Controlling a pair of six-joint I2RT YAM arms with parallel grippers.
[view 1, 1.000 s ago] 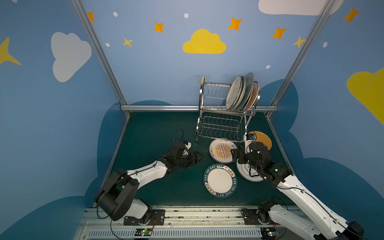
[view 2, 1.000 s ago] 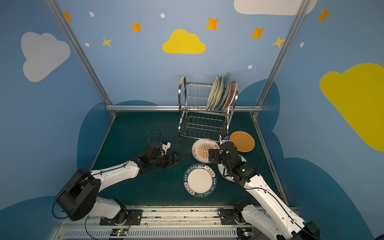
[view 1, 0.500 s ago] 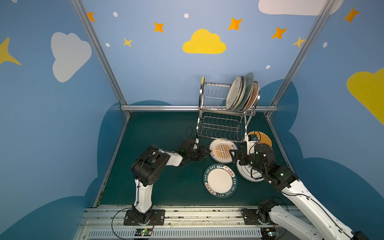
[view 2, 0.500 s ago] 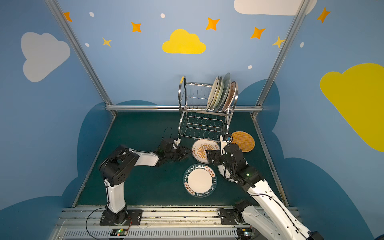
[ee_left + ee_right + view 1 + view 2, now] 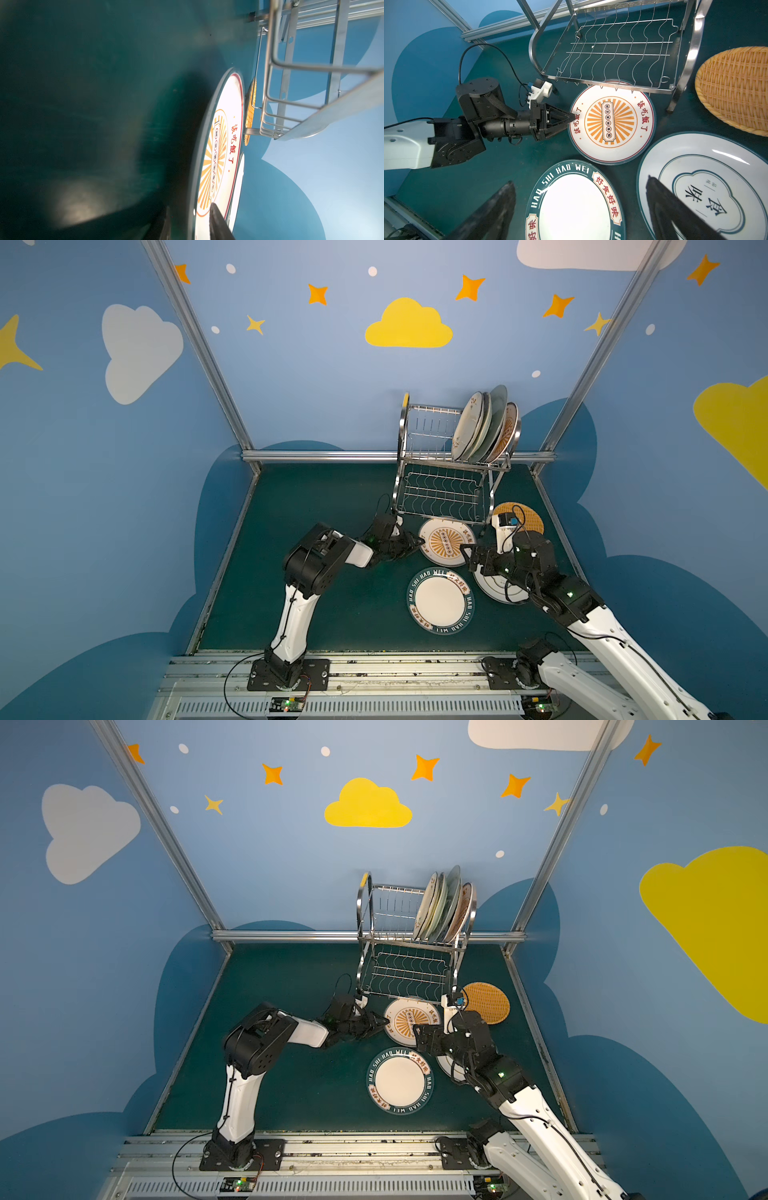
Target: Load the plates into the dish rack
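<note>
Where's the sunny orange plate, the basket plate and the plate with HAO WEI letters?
Orange sunburst plate (image 5: 611,121): right wrist view, its striped middle.
Orange woven plate (image 5: 735,89): right wrist view, its woven middle.
Teal lettered plate (image 5: 575,207): right wrist view, its white middle.

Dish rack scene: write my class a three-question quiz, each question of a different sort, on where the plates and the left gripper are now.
1. True or false: a plate stands on the lower shelf of the dish rack.
2. Whose rim lies between the fingers of the left gripper? A the woven plate; B the sunburst plate; C the teal lettered plate.
3. How many plates lie flat on the table?
Key: 1 false; 2 B; 3 four.
</note>
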